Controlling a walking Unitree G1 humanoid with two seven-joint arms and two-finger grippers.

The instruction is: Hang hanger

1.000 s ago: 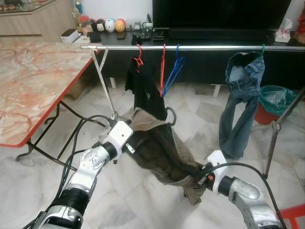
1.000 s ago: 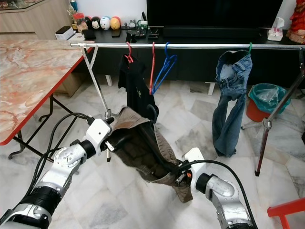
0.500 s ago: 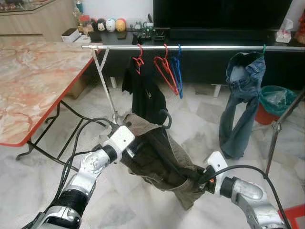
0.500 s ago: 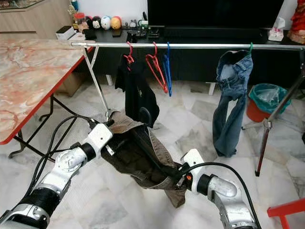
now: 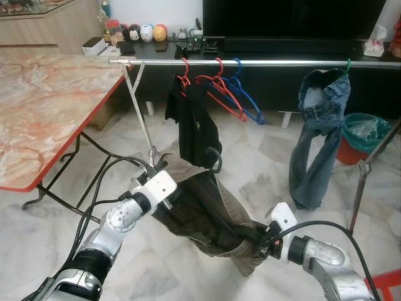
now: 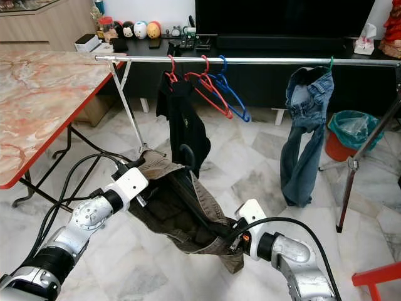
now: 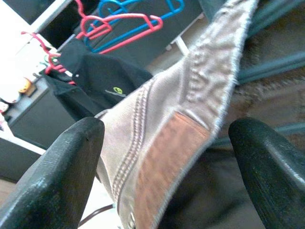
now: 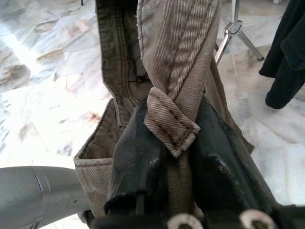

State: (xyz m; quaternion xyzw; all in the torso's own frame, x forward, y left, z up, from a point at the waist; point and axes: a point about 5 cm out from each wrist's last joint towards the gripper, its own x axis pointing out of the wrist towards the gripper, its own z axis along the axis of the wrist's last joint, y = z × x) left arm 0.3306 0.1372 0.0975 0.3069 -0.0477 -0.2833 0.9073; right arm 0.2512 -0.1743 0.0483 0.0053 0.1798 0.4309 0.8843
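Red hanger (image 5: 216, 94) and blue hanger (image 5: 245, 100) have swung out. My right end effector (image 8: 169, 143) pinches the trousers (image 5: 207, 210) (waistband), left end effector (image 7: 162, 157) wide around them, spreading them below the rail (image 5: 263, 63).

Brown trousers' waistband (image 7: 176, 129) lies between the left end effector's (image 7: 167, 157) spread fingers.

You have one metal clothes rail (image 5: 276, 63) carrying four hangers: two red hangers (image 5: 220, 84), one of them under a black garment (image 5: 193, 122), one blue hanger (image 5: 245, 94), and one green hanger (image 5: 346, 64) under a pair of blue jeans (image 5: 316, 135). That makes three garments in all, counting one pair of brown trousers (image 5: 207, 213) slung between your two grippers, the left gripper (image 5: 164, 199) and the right gripper (image 5: 262, 235). You also have one marble tabletop (image 5: 44, 106), one green bin (image 5: 358, 135), and four round figurines (image 5: 145, 32) on the cabinet.
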